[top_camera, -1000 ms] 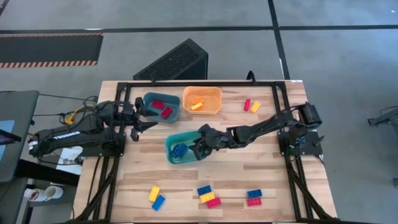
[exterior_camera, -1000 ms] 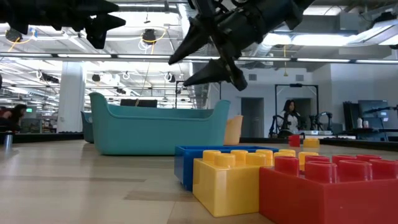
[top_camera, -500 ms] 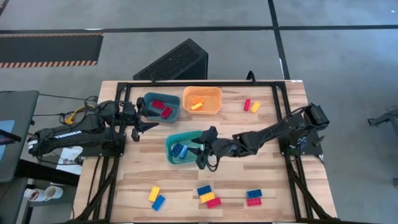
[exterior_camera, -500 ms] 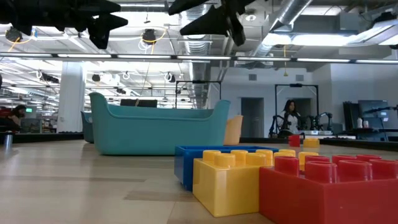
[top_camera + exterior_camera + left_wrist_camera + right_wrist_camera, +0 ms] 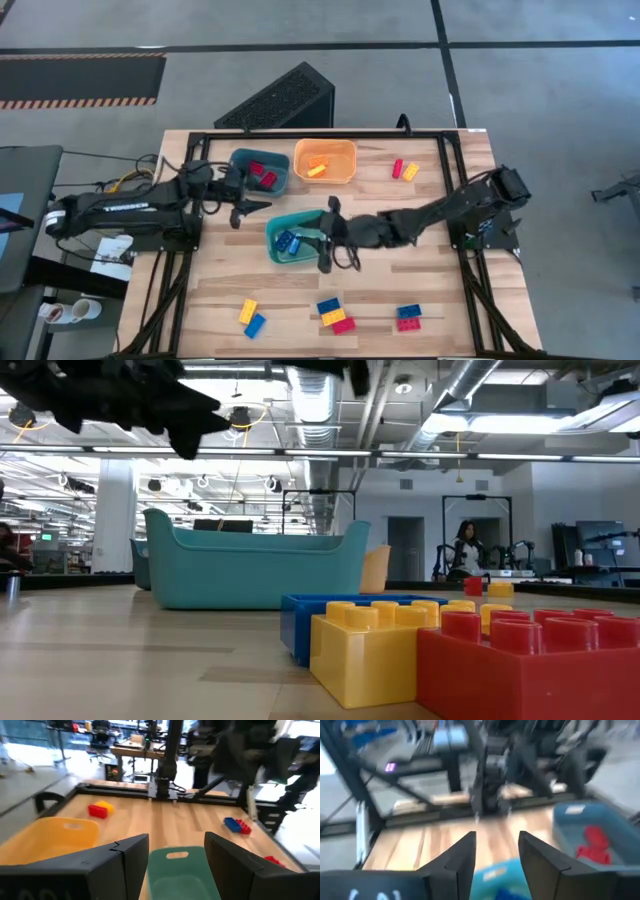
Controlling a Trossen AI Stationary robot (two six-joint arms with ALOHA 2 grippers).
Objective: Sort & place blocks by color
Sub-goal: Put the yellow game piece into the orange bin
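Observation:
My right gripper (image 5: pixel 320 240) (image 5: pixel 497 852) hangs open and empty above the right end of the teal tray (image 5: pixel 300 222), which holds blue blocks (image 5: pixel 287 243). My left gripper (image 5: pixel 255 207) (image 5: pixel 176 852) stands open and empty in the air between the grey-blue tray (image 5: pixel 240 160) and the teal tray. The grey-blue tray holds red blocks (image 5: pixel 263 176). A yellow block (image 5: pixel 317 170) lies in the orange tray (image 5: pixel 340 150). Loose blocks lie on the table: a red and yellow pair (image 5: pixel 404 170) at the far right and several along the near edge (image 5: pixel 335 314).
Near the front edge lie a yellow and blue pair (image 5: pixel 250 318), a blue, yellow and red group (image 5: pixel 420 650) and a blue and red pair (image 5: pixel 408 317). A black frame (image 5: pixel 200 140) runs round the table. Bare wood lies between the trays and the near blocks.
My right gripper has risen from just above the teal tray to above its right end and has rolled about its own axis. My left gripper has gone toward the table's right, from beside the grey-blue tray toward the teal tray, and has sunk a little.

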